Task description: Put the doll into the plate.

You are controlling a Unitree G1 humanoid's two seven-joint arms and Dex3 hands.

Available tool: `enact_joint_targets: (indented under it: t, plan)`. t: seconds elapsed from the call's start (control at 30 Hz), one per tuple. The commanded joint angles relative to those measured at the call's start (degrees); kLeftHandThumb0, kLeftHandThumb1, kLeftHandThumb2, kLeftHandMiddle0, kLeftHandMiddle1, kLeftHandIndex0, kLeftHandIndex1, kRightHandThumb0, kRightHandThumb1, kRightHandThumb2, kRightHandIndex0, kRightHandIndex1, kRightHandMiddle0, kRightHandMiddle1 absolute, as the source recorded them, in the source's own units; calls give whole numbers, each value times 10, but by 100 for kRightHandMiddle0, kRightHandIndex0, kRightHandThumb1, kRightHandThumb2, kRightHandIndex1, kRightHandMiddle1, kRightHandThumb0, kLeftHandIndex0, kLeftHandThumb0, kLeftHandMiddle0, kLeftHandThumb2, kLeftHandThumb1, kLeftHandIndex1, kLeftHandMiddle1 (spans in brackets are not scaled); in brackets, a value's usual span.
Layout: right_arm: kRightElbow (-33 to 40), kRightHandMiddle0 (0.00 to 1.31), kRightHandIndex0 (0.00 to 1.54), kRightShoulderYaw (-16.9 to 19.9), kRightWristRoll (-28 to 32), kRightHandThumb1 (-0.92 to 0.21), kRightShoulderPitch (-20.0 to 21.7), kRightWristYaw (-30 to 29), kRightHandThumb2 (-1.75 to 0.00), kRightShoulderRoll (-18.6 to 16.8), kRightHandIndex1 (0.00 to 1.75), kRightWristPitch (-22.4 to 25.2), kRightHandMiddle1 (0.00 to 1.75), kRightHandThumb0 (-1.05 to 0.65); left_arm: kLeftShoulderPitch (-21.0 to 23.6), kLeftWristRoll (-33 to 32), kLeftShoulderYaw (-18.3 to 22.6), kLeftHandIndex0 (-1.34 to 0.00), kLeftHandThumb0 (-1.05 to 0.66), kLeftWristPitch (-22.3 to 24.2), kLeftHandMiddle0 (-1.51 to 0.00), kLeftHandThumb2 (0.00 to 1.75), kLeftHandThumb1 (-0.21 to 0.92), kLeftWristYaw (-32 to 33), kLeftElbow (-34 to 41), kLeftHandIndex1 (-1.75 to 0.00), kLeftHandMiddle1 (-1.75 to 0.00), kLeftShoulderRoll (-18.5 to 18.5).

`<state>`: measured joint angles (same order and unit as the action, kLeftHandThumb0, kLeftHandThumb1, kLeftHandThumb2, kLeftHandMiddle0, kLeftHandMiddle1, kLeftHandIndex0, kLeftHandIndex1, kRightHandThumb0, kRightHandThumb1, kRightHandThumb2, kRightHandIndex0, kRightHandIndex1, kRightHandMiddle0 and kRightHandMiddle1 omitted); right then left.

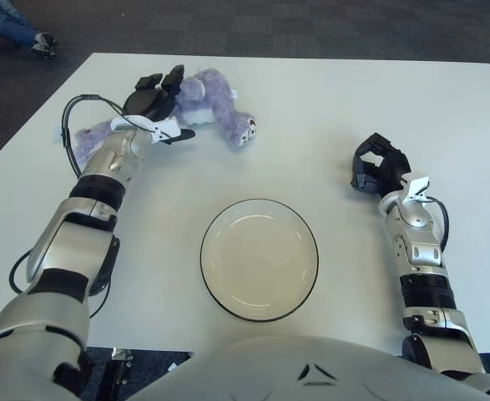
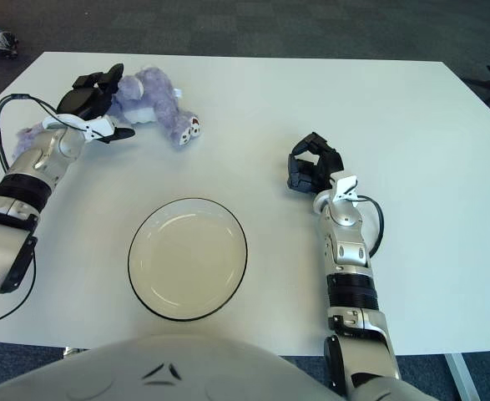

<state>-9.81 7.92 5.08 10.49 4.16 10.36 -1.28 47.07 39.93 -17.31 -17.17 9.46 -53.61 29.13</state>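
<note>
One doll (image 1: pixel 207 102), one plate (image 1: pixel 259 259). Left hand (image 1: pixel 154 102) fingers spread over doll; right hand (image 1: pixel 376 164) clenched, empty.

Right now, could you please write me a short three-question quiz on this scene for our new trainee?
1. True or false: the purple doll lies inside the plate.
2. Which hand is at the doll? A) left hand B) right hand
3. Fill in: the plate holds ____.

Key: 1 false, it lies on the table beyond the plate. 2 A; the right hand shows to the plate's right. 3 nothing.
</note>
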Motion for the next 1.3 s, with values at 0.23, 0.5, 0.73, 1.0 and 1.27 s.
enact_joint_targets:
  t: [0.23, 0.5, 0.73, 1.0, 1.27]
  plan:
    - [1, 58, 120, -3, -2, -35, -11, 13, -127, 4, 175, 11, 175, -47, 61, 10, -47, 0, -74, -8, 0, 84, 41, -26, -83, -3, -71, -6]
    - [4, 58, 120, -3, -2, -35, -12, 19, -127, 6, 175, 12, 175, -47, 82, 9, -64, 0, -72, 0, 0, 84, 38, -9, -128, -1, -86, -18]
    - [5, 60, 119, -3, 2, -34, -14, 30, -129, 8, 175, 8, 175, -47, 102, 18, -82, 0, -63, 9, 0, 90, 30, 19, -176, -7, -100, -30]
    - [3, 60, 120, 0, 9, -33, -15, 48, -130, 11, 175, 6, 175, -48, 101, 21, -97, 0, -52, 24, 0, 98, 23, 58, -210, -20, -116, -38]
    - [3, 62, 120, 1, 12, -31, -15, 57, -132, 13, 175, 6, 175, -48, 101, 31, -117, 0, -50, 52, 0, 102, 22, 79, -222, -31, -124, -42]
